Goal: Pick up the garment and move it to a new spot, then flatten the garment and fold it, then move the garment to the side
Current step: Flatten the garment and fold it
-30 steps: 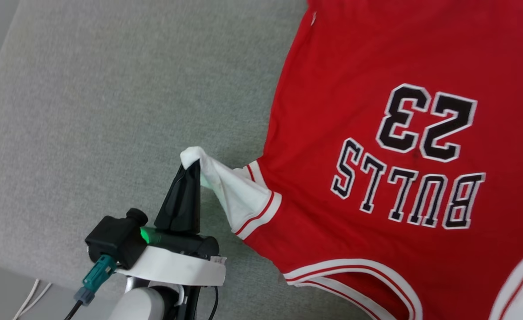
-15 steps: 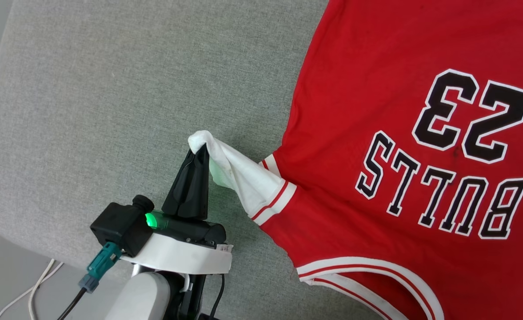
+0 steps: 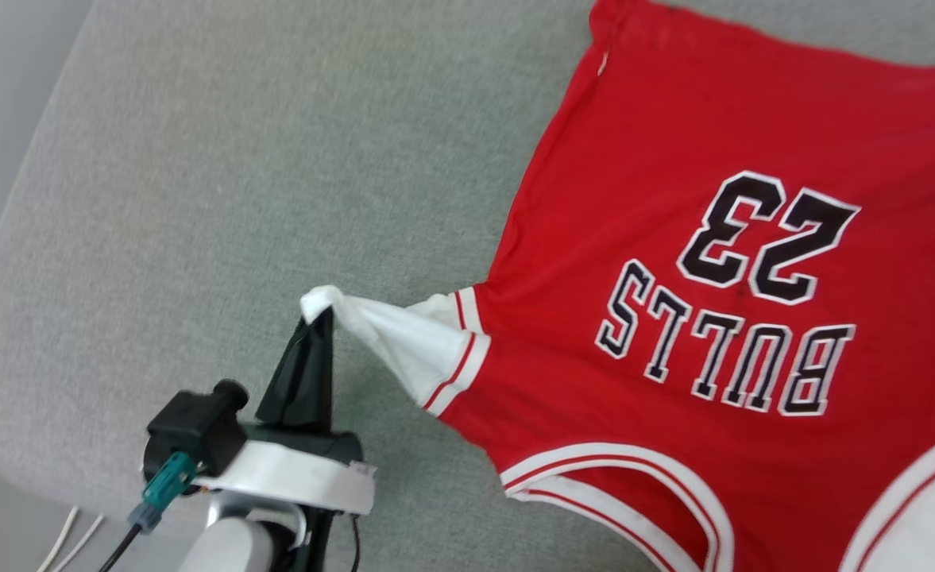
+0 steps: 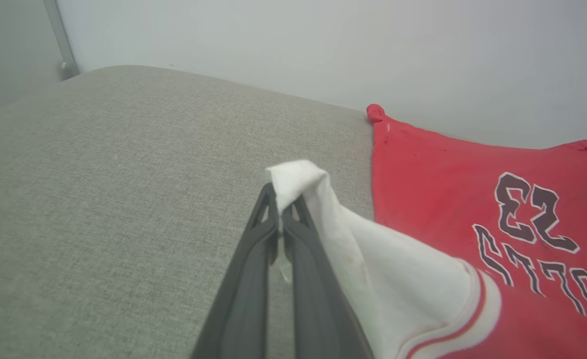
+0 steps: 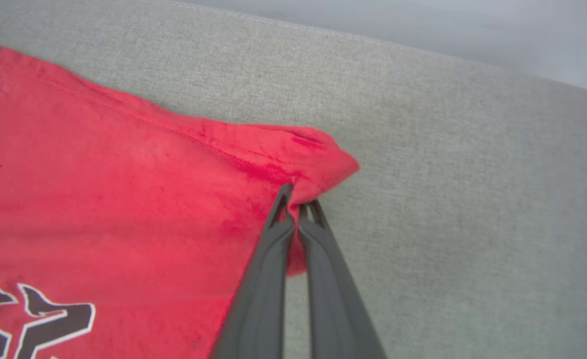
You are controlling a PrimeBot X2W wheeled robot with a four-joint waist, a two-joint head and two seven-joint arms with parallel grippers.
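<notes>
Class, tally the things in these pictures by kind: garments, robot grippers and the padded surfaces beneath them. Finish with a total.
garment: 1
grippers: 2, the left gripper and the right gripper
grey cushion: 1
Total: 4

Red garment flat, chest-up, lettering inverted (white sleeve bunched, raised)

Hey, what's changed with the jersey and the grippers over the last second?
The right gripper has closed on the red hem corner of the garment. The head camera shifted, not the garment. Unchanged: the left gripper stays shut on the white sleeve tip, and the garment lies spread, lettering up, on the grey cushion.
</notes>
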